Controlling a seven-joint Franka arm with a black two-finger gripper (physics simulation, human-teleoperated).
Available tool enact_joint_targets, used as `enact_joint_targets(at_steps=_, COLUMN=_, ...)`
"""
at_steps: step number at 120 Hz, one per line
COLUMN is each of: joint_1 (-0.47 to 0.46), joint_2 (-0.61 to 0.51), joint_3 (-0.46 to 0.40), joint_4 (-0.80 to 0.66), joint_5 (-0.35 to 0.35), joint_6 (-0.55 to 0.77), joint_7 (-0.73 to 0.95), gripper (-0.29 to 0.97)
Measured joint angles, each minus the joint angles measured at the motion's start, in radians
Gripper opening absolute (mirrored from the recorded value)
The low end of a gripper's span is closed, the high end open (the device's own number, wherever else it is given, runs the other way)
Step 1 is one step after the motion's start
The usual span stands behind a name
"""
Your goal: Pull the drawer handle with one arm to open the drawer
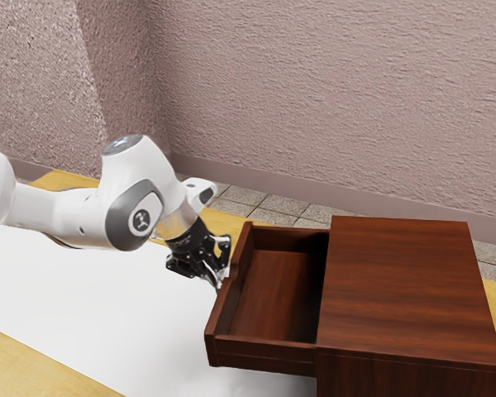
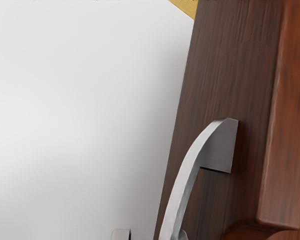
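A dark wooden cabinet (image 1: 405,281) stands on the table at the exterior view's right. Its drawer (image 1: 273,294) is pulled well out toward the exterior view's left and is empty inside. My gripper (image 1: 218,271) sits right against the drawer's front panel (image 2: 225,75), at the handle. In the wrist view the curved grey handle (image 2: 202,160) runs along the panel and passes between my fingertips (image 2: 121,234) at the lower edge. A gap shows between that fingertip and the handle, so the gripper is open around it.
A white mat (image 1: 91,314) covers the tabletop under my arm, with the tan table edge (image 1: 16,368) at the front. A rough pink wall and a tiled floor lie behind.
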Motion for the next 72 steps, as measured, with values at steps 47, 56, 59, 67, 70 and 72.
enact_joint_targets(at_steps=47, joint_1=0.011, joint_2=-0.026, joint_3=0.020, joint_4=-0.016, joint_5=-0.002, joint_6=-0.013, joint_7=0.012, gripper=0.01)
enact_joint_targets(at_steps=56, joint_1=0.011, joint_2=-0.029, joint_3=0.020, joint_4=-0.016, joint_5=-0.002, joint_6=-0.016, joint_7=0.013, gripper=0.01)
enact_joint_targets(at_steps=59, joint_1=0.011, joint_2=-0.030, joint_3=0.020, joint_4=-0.016, joint_5=-0.002, joint_6=-0.017, joint_7=0.014, gripper=0.01)
enact_joint_targets(at_steps=67, joint_1=0.011, joint_2=-0.033, joint_3=0.020, joint_4=-0.016, joint_5=-0.003, joint_6=-0.020, joint_7=0.015, gripper=0.02)
enact_joint_targets(at_steps=70, joint_1=0.011, joint_2=-0.035, joint_3=0.021, joint_4=-0.016, joint_5=-0.003, joint_6=-0.021, joint_7=0.016, gripper=0.03)
enact_joint_targets(at_steps=72, joint_1=0.011, joint_2=-0.036, joint_3=0.021, joint_4=-0.015, joint_5=-0.003, joint_6=-0.021, joint_7=0.017, gripper=0.04)
